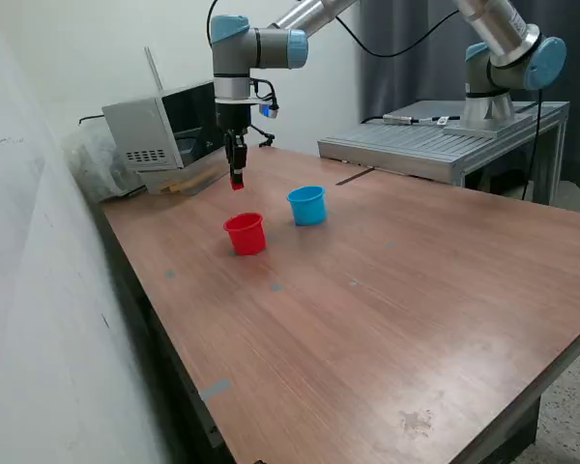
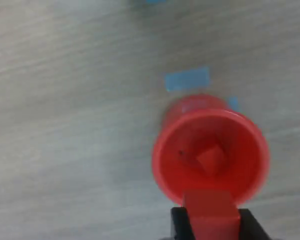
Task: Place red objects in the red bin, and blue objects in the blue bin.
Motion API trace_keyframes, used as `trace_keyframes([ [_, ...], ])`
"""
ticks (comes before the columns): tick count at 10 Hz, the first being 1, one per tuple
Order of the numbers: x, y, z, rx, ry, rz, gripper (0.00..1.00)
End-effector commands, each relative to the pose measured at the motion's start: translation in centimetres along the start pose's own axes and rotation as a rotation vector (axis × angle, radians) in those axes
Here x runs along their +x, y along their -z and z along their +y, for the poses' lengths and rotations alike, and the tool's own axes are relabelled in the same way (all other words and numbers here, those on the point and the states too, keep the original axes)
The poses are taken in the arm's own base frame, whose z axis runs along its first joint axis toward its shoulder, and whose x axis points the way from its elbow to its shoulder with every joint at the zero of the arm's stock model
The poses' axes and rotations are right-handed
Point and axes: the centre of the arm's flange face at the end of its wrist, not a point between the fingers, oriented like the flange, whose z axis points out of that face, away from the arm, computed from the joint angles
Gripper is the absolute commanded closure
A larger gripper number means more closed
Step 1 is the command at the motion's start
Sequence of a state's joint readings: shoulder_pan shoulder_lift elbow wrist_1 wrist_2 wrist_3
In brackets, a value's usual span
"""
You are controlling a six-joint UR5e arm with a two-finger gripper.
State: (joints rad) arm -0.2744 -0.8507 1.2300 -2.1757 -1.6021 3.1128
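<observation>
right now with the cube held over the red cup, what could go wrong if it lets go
The gripper holds a red cube well above the red cup. Dropped from that height, it may clip the rim and bounce onto the table.

One red cube already lies inside the cup, so the new one could land on it and hop out.

The wrist view is blurred, so alignment over the cup is hard to judge.

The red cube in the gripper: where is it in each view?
Exterior view: the red cube hangs in the gripper, above and behind the red cup.
Wrist view: the cube sits between the dark fingers, over the cup's rim.
Shared landmark: the red cup, which already holds another red cube.
</observation>
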Motion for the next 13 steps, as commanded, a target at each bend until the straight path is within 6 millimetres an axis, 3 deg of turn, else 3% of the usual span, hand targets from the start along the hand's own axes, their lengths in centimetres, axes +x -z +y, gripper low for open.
trace_keyframes([
  [1, -0.6, -1.2, -0.7, 0.021, 0.013, 0.007, 1.0],
  [4, 0.7, -2.9, -0.8, 0.022, 0.071, 0.063, 1.0],
  [8, 0.8, -5.7, -0.9, 0.04, 0.072, 0.066, 1.0],
  [13, 0.9, -5.4, -0.6, 0.013, 0.075, 0.065, 1.0],
])
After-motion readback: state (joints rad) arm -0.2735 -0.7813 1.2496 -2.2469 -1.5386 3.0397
